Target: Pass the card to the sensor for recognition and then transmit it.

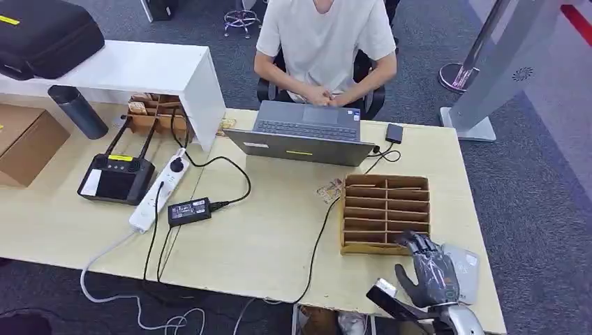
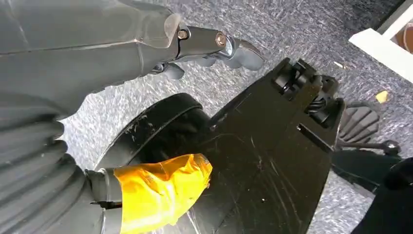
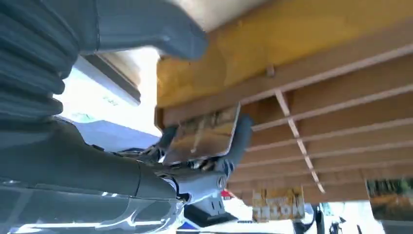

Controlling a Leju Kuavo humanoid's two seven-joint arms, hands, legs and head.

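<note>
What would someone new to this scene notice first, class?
The right hand at the table's near right corner, reaching for a card beside the cardboard rack. Next, the person seated across the table behind an open laptop.

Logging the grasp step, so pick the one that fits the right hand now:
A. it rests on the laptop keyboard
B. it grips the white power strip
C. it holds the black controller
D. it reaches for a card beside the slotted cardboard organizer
D: the right wrist view shows the right hand reaching for a card next to the slotted cardboard organizer.
</note>
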